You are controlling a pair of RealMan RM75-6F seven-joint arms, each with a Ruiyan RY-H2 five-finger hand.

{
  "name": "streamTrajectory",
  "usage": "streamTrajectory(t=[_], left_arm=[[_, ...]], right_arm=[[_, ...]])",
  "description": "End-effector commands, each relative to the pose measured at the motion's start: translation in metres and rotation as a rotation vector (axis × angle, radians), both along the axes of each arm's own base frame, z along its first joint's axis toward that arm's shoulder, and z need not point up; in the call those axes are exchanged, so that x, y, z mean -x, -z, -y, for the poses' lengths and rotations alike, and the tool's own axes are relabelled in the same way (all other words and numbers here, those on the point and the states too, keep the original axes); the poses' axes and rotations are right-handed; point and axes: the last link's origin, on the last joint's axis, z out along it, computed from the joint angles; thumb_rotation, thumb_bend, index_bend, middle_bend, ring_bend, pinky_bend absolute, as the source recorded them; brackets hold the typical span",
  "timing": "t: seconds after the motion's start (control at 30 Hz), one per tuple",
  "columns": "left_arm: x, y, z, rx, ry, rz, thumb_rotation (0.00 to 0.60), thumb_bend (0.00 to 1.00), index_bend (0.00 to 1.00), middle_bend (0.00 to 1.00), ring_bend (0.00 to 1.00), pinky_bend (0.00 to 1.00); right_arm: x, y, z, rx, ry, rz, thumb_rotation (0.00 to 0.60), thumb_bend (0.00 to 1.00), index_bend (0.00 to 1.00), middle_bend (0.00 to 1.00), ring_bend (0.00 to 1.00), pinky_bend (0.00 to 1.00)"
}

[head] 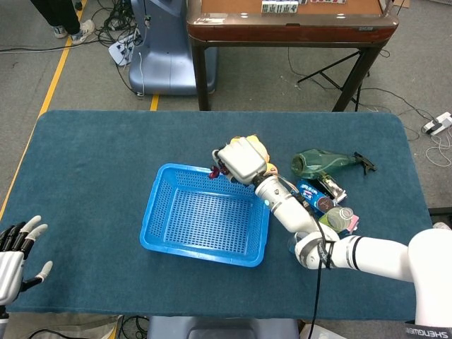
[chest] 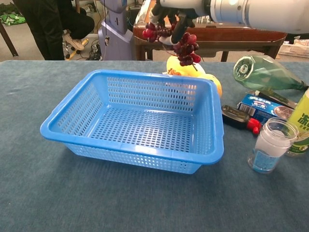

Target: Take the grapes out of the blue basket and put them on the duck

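My right hand [head: 240, 161] [chest: 178, 9] holds a bunch of dark red grapes [chest: 179, 41] [head: 220, 170] high above the far rim of the blue basket [head: 201, 244] [chest: 82, 145]. The bunch dangles below the fingers, just in front of the yellow duck [head: 263, 172] [chest: 212, 80], which lies on the table behind the basket's far right corner. The basket's mesh floor is bare. My left hand [head: 15, 247] is held above the table's front left edge with its fingers spread and nothing in it.
Right of the basket lie a green glass bottle [head: 321, 162] [chest: 263, 73], a blue packet [chest: 263, 107], a black device with a red end [chest: 237, 117], a small clear jar [chest: 268, 146] and a green plastic bottle [head: 332, 220]. A wooden table [head: 289, 25] stands behind.
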Motion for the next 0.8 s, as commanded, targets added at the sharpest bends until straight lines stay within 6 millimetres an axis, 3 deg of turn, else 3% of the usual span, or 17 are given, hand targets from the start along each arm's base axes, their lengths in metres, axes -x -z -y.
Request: streamTrajectory(t=[0.03, 0.5, 0.73, 0.8], left_arm=[[0.000, 0.000, 0.000, -0.002, -0.002, 0.000, 0.600, 0.31, 0.21, 0.09, 0.08, 0.05], [0.005, -0.001, 0.000, -0.001, -0.017, -0.001, 0.600, 0.31, 0.21, 0.09, 0.08, 0.05], [0.004, 0.001, -0.001, 0.003, -0.012, -0.001, 0.600, 0.31, 0.21, 0.09, 0.08, 0.05], [0.003, 0.001, -0.001, 0.004, -0.011, -0.001, 0.600, 0.31, 0.21, 0.09, 0.08, 0.05]], right_arm=[[0.012, -0.004, 0.014, 0.026, 0.065, -0.004, 0.600, 0.58, 0.63, 0.56, 0.60, 0.72], [0.052, 0.003, 0.044, 0.066, 0.232, -0.096, 0.600, 0.56, 0.60, 0.48, 0.56, 0.68], [0.053, -0.004, 0.038, 0.001, 0.266, -0.073, 0.600, 0.53, 0.17, 0.26, 0.29, 0.52], [0.053, -0.009, 0.036, 0.004, 0.259, -0.065, 0.600, 0.53, 0.12, 0.23, 0.26, 0.49]])
